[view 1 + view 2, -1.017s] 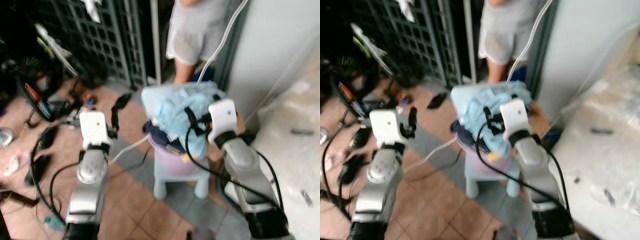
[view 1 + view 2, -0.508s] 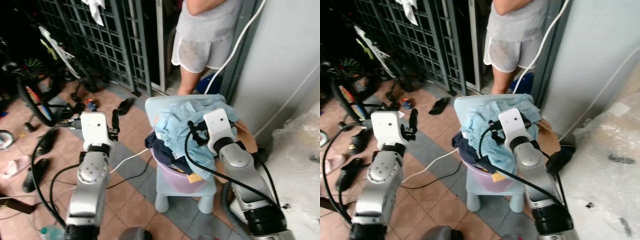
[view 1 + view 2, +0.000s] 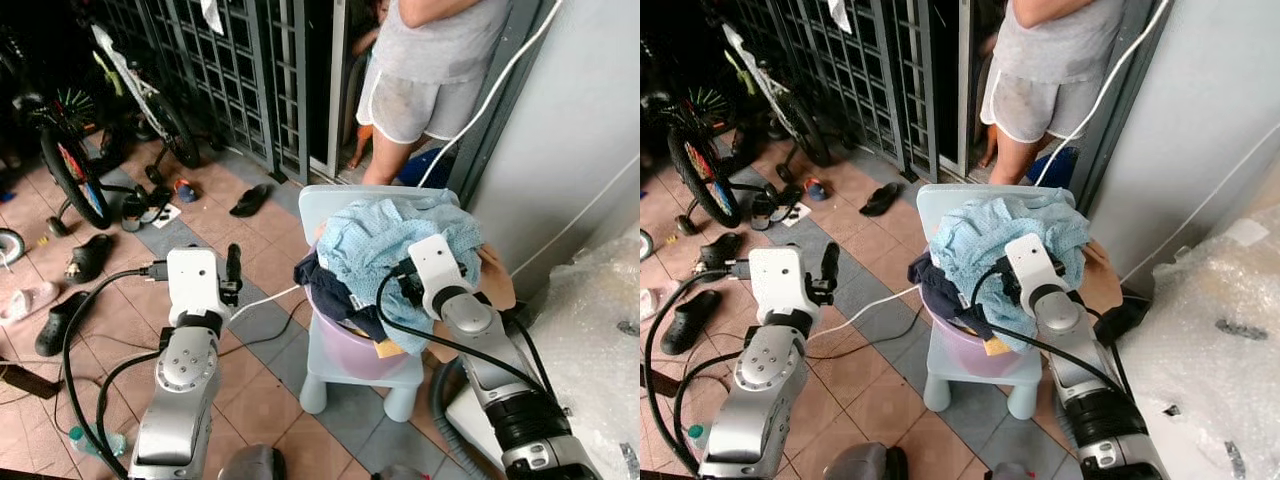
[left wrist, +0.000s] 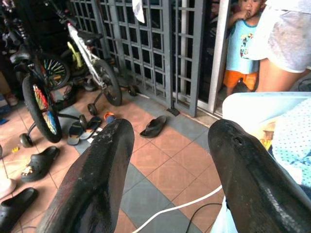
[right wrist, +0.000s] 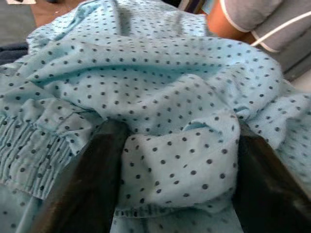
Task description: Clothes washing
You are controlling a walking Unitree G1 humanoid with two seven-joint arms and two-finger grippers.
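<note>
Right wrist view: right tool (image 5: 177, 165) spread wide, pressed into blue shirt (image 5: 160, 87). Left tool (image 4: 170, 179) apart, empty. Early stage; clothes not yet lifted from basin (image 3: 350, 345).

Purple basin (image 3: 352, 350) on blue stool (image 3: 330, 205)

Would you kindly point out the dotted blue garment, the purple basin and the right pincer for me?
dotted blue garment (image 3: 375, 235), left eye view, crumpled top.
purple basin (image 3: 975, 347), right eye view, front wall.
right pincer (image 5: 177, 167), right wrist view, between its fingertips, on the cloth.
</note>
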